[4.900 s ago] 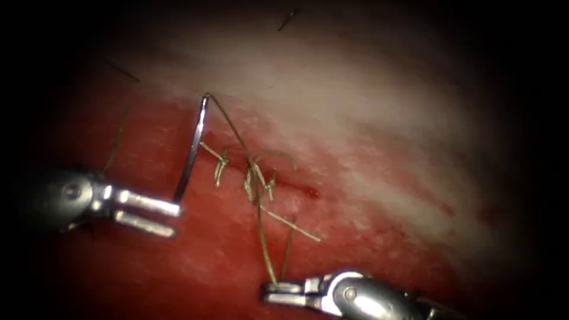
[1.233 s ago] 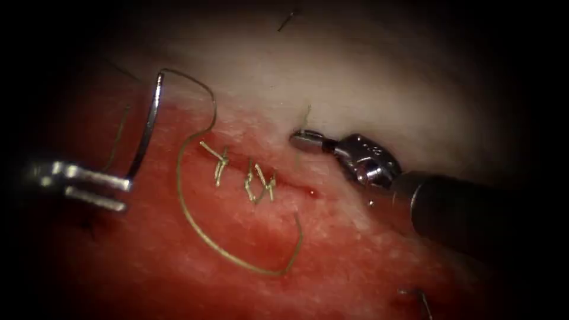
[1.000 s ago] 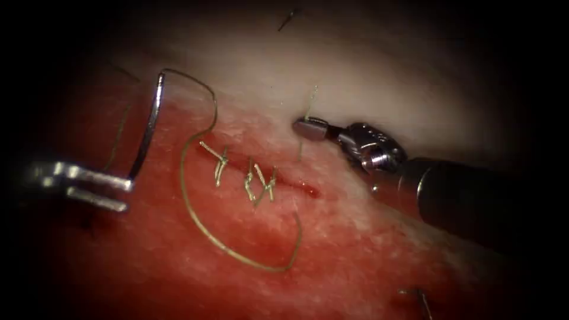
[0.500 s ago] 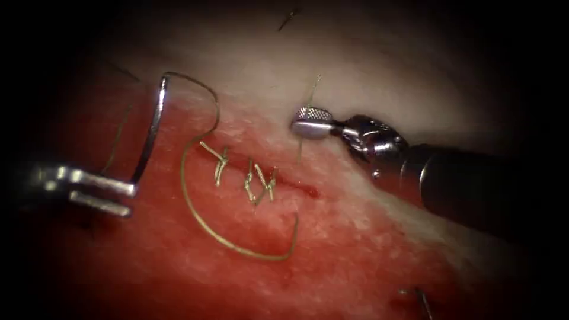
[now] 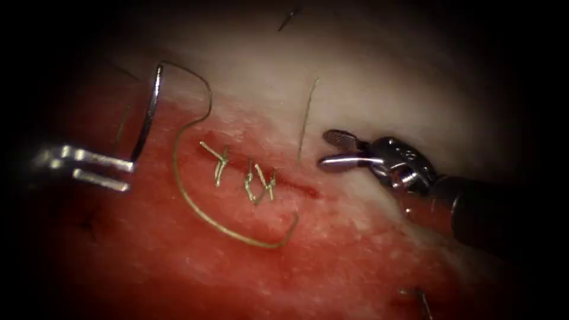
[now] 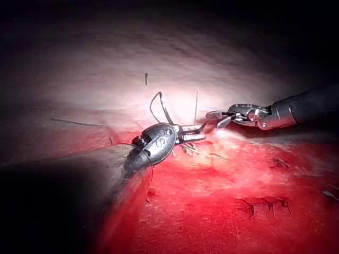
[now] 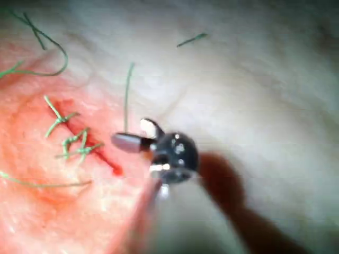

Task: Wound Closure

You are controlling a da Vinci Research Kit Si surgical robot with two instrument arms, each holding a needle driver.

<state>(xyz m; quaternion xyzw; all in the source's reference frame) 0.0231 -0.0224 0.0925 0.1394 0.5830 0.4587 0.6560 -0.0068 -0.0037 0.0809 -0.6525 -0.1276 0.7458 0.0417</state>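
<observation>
My left tool point(image 5: 128, 176) sits far left of the cut, shut on the curved needle point(image 5: 147, 115) near its lower end. The needle arcs upward, clear of the tissue point(image 5: 367, 89). Thread point(image 5: 195, 207) leaves the needle's upper end, loops down around the stitches point(image 5: 249, 178) and enters the tissue below the cut. A short thread end point(image 5: 305, 118) stands up just right of the stitches. My right tool point(image 5: 326, 149) is beside it on the right, open and holding nothing. The left wrist view has the left tool point(image 6: 193, 135), the needle point(image 6: 165, 110) and the right tool point(image 6: 220, 119). The right wrist view has the right tool point(image 7: 132, 135).
Red fluid point(image 5: 308, 191) marks the cut's right end and spreads over the lower tissue. Cut thread bits lie at the top point(image 5: 289, 19), at the lower right point(image 5: 418, 296) and behind the needle point(image 5: 121, 127).
The right tool opened and let go of the short thread end, then drew back right and slightly down. The thread end now stands free. The left tool and needle barely shifted.
</observation>
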